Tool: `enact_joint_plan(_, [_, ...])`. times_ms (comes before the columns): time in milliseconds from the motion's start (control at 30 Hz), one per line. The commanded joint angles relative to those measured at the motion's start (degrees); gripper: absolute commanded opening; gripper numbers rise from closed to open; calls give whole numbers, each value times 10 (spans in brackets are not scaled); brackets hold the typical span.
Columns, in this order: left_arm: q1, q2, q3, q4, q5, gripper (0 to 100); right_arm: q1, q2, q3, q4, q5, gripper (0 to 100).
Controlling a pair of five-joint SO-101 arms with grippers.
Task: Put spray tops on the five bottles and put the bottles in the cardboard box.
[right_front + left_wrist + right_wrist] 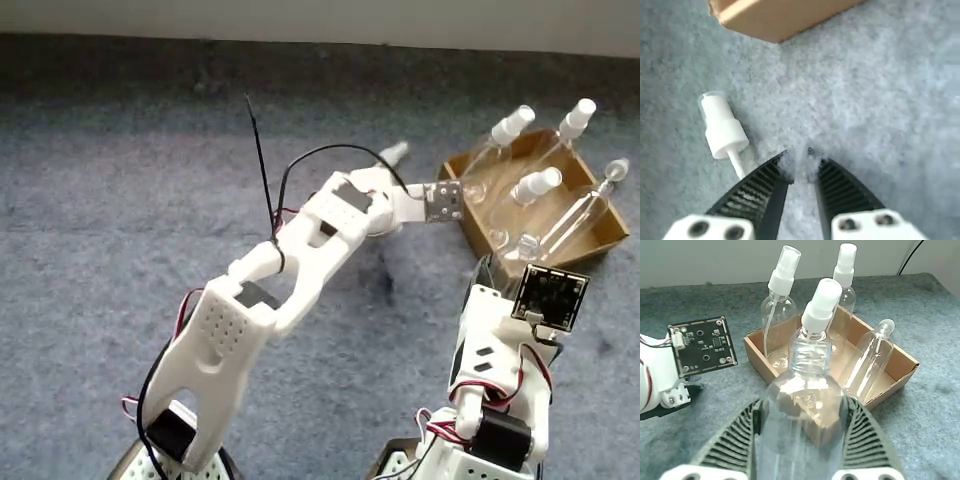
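In the left wrist view the edge cuts the brown cardboard box (775, 17), leaving one corner. The thin tube of the white plastic spray top (722, 127) goes behind a finger of the left gripper (799, 165), so its end is hidden. In the right wrist view the clear plastic bottle (802, 390) between the fingers of the right gripper (803, 412) has its base cut off and covers part of the box's near wall.

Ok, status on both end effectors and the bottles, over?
Left end effector empty, slightly open, beside loose spray top. Right end effector shut on uncapped bottle, near box. Four bottles in box. Nothing in the way.
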Motion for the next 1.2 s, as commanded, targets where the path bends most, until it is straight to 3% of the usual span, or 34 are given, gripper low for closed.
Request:
enact_joint_plan(0, [-7,-71,-21,88,2,5,3,-7,-3,-1,-5,41])
enact_joint_plan(267, [-54,-173,-19,171,2,5,3,-7,24,-2,-5,41])
enact_joint_plan(467, [-65,-193,-19,164,32,8,3,-7,25,-2,-5,41])
enact_joint_plan(667, [-73,-138,-22,33,133,23,3,-7,25,-2,-5,41])
enact_joint_plan(800, [-75,-87,-22,-47,204,169,3,-7,26,-2,-5,41])
enact_joint_plan(1167, [-58,26,-23,-269,215,204,3,-7,26,-2,-5,41])
